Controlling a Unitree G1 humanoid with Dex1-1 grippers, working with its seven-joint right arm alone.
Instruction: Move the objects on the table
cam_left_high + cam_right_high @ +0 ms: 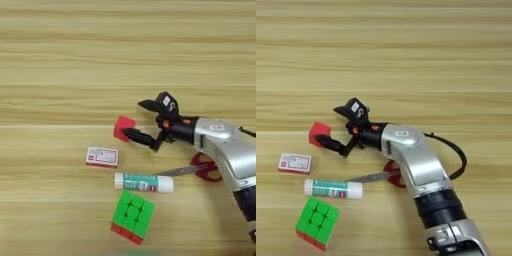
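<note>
One small red cube sits mid-table, partly hidden by the lower finger of the right gripper, whose fingers are spread and empty. Nearby lie one red-and-white box, one glue stick, one scissors and one puzzle cube.

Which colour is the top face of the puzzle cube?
Green, on the puzzle cube; its sides are red. Clearest in the left eye view.

red cube, box, glue stick, puzzle cube
</note>
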